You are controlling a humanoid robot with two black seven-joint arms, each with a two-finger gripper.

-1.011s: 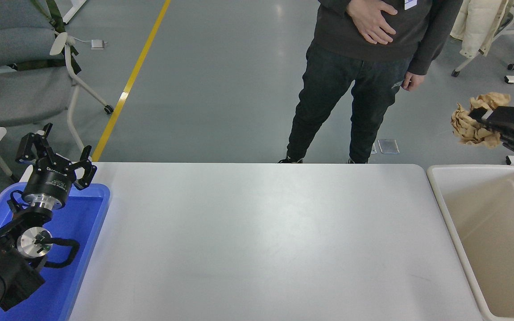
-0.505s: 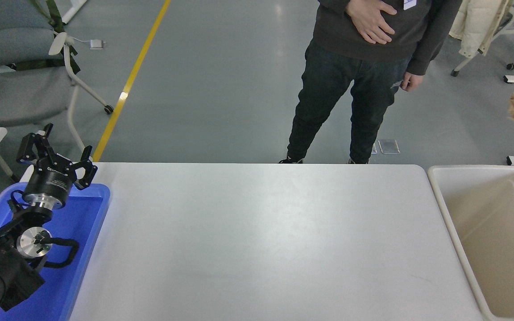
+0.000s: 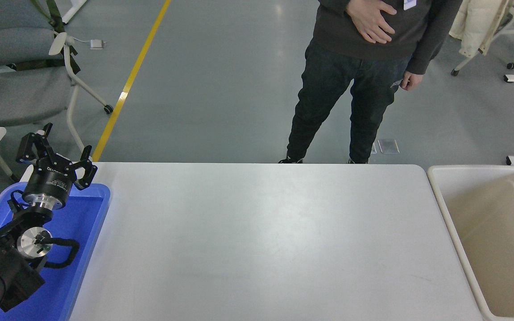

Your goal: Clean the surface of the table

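Note:
The table surface (image 3: 261, 240) is a wide plain white top with nothing lying on it. My left gripper (image 3: 56, 154) is parked at the lower left above the blue tray, its fingers spread open and holding nothing. My right arm and its gripper are out of view.
A blue tray (image 3: 83, 232) sits at the table's left end under my left arm. A beige bin (image 3: 444, 209) stands off the right end, its visible inside bare. A person (image 3: 355, 80) stands at the far side. A grey chair (image 3: 20, 84) is at the far left.
My right gripper, shut on a crumpled brown paper wad, moved right out of the picture at the upper right. The left arm has not moved.

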